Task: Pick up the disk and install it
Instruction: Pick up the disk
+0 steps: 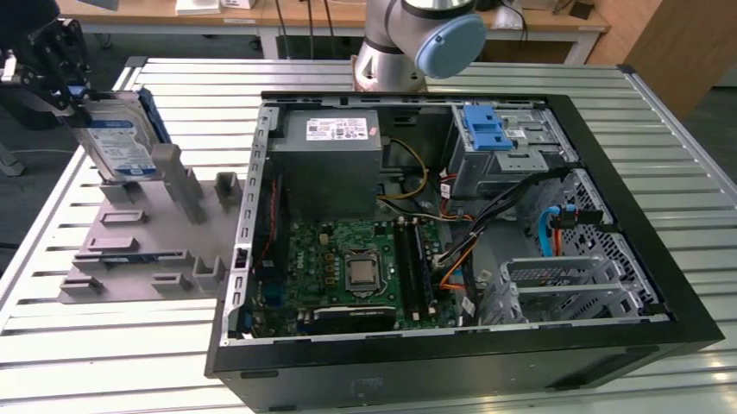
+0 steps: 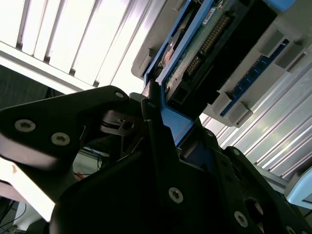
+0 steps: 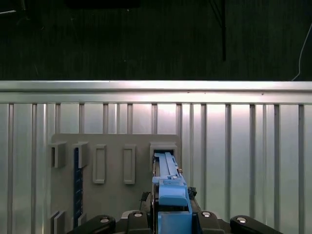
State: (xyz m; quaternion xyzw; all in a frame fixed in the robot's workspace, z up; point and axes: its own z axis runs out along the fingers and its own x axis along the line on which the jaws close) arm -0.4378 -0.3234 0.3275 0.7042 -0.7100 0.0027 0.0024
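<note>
The disk (image 1: 117,142), a silver drive with a white-and-blue label in a blue bracket, stands on edge at the far end of the grey holder (image 1: 138,250), at the exterior view's left. My gripper (image 1: 69,90) comes down on its top edge and is shut on it. In the first wrist view the blue bracket (image 3: 170,187) sits between my black fingers (image 3: 139,217), with the drive's lower end at a slot of the holder (image 3: 112,146). The second wrist view shows a dark finger (image 2: 156,141) pressed against the bracket (image 2: 173,122) and the drive's circuit side (image 2: 204,44).
An open black computer case (image 1: 461,345) lies to the exterior view's right of the holder. Inside are a grey power-supply box (image 1: 334,164), a motherboard (image 1: 357,267) and a drive cage with a ribbed blue latch (image 1: 489,129). The arm's base (image 1: 403,43) stands behind the case on the slatted metal table (image 1: 116,362).
</note>
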